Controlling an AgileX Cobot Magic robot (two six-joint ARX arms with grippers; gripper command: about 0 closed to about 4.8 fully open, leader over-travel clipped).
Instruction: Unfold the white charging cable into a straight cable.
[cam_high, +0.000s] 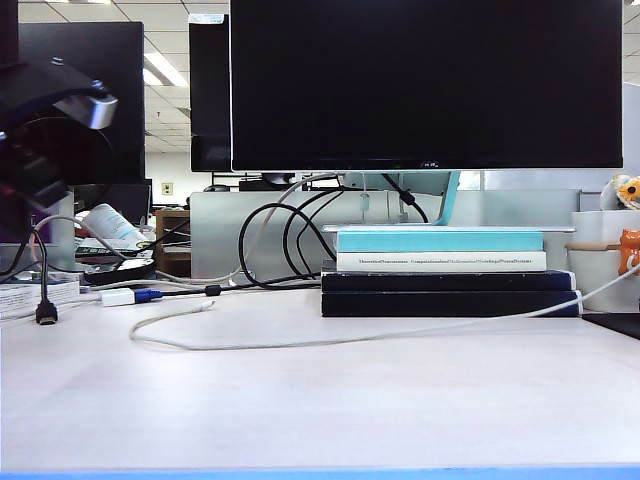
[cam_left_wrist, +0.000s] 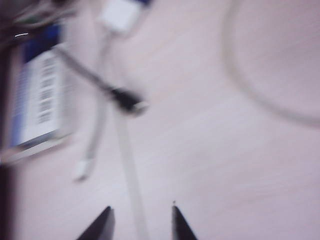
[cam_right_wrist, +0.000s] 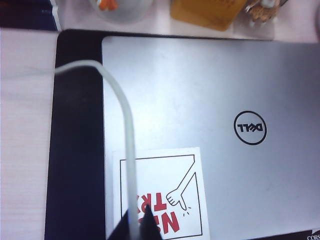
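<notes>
The white charging cable (cam_high: 330, 342) lies on the table. From a small plug near the left it loops round, then runs right past the books and climbs off the right edge. In the right wrist view my right gripper (cam_right_wrist: 138, 211) is shut on this cable (cam_right_wrist: 128, 125) above a silver laptop, out of the exterior view. The cord arcs away from the jaws. My left arm (cam_high: 40, 140) hangs high at the far left. Its gripper (cam_left_wrist: 141, 209) is open above the table, holding nothing. A blurred curve of the cable (cam_left_wrist: 255, 97) lies well away from it.
A stack of books (cam_high: 450, 285) stands under the monitor (cam_high: 425, 85), with black cables (cam_high: 285, 240) behind. At the left are a white adapter with a blue plug (cam_high: 125, 296) and a hanging black plug (cam_high: 46, 314). The laptop (cam_right_wrist: 215, 90) rests on a black mat (cam_right_wrist: 75, 150).
</notes>
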